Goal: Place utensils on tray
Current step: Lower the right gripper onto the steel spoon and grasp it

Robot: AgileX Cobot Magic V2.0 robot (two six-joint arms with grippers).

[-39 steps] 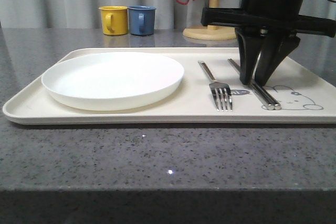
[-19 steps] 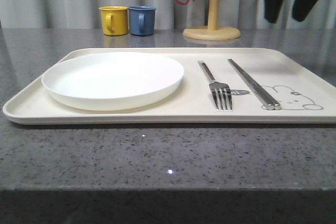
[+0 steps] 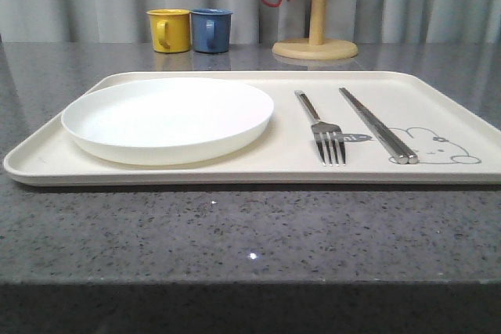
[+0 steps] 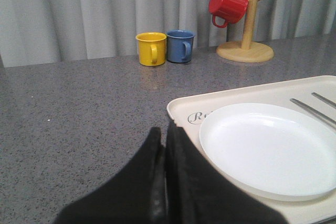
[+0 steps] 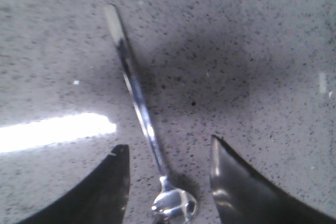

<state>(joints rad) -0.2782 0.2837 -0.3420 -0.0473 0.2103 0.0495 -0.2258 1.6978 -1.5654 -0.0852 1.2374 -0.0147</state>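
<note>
Right arm gone from above tray; right fingers wide over spoon; left fingers closed

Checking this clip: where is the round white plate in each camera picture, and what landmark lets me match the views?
Front view: white plate lies on the left half of the tray, left of the fork.
Left wrist view: plate on the tray, beyond the closed left gripper.
Right wrist view: not in it.
Shared landmark: yellow mug.
</note>
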